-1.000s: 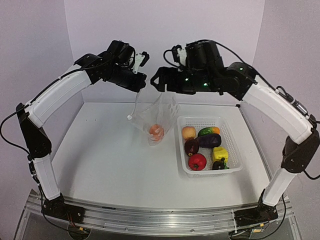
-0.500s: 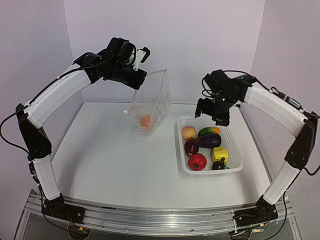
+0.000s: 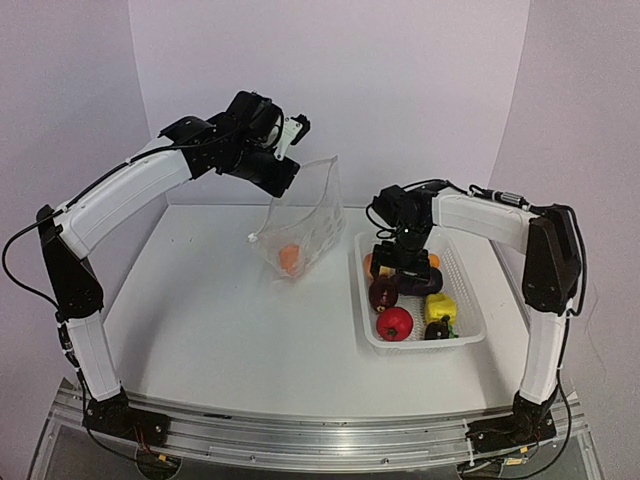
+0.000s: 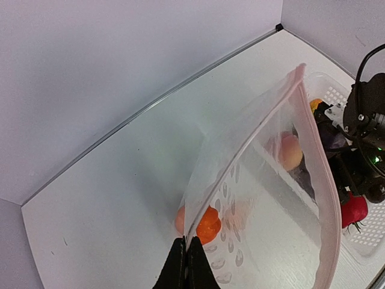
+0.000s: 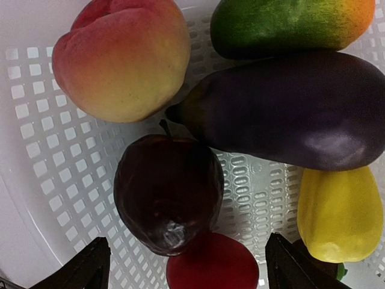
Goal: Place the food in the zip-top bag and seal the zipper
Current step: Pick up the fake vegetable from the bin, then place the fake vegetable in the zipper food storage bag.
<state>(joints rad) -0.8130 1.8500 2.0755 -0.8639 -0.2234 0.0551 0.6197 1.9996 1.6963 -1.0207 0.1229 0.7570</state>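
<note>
Gripping zip-top bag (image 4: 264, 180), left pincer (image 4: 185, 257); wrist view alone shows right pincer (image 5: 189, 268) spread.

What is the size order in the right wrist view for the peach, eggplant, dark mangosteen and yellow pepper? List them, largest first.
1. eggplant
2. peach
3. dark mangosteen, close to the peach, nearly tied
4. yellow pepper, partly hidden by the eggplant

zip-top bag (image 3: 305, 218) 1 | mesh basket (image 3: 420, 346) 1 | toy foods (image 3: 395, 323) 8
</note>
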